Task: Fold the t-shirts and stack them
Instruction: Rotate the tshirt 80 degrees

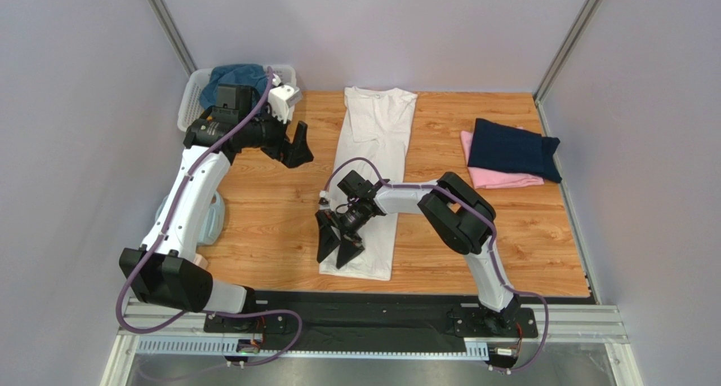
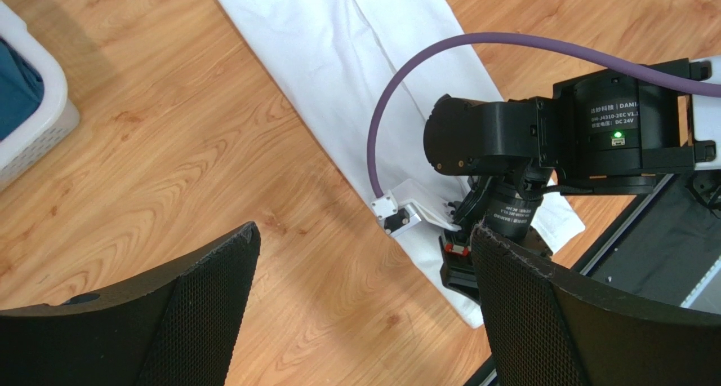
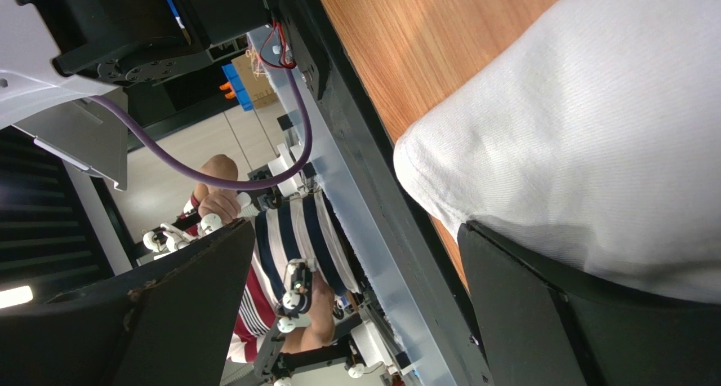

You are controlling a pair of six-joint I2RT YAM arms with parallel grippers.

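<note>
Two arms reach over a wooden surface [image 1: 271, 225]. Far left, a teal shirt [image 1: 235, 73] lies bunched in a basket [image 1: 193, 90], largely hidden by the left arm. The left pincer [image 1: 296, 156] hangs open and empty above bare wood, beside the white shirt [image 1: 377, 141], which lies mid-surface as a long narrow strip, collar far, hem near. The right pincer [image 1: 334, 257] is spread open over the hem's near left corner, gripping nothing. That corner shows from above, just beyond the fingertips, and whether a finger touches cloth is unclear. To fold well, it should probably pinch every layer at the hem, then carry it evenly toward the collar. At right, a folded navy shirt [image 1: 512, 148] covers most of a pink shirt [image 1: 499, 180].
</note>
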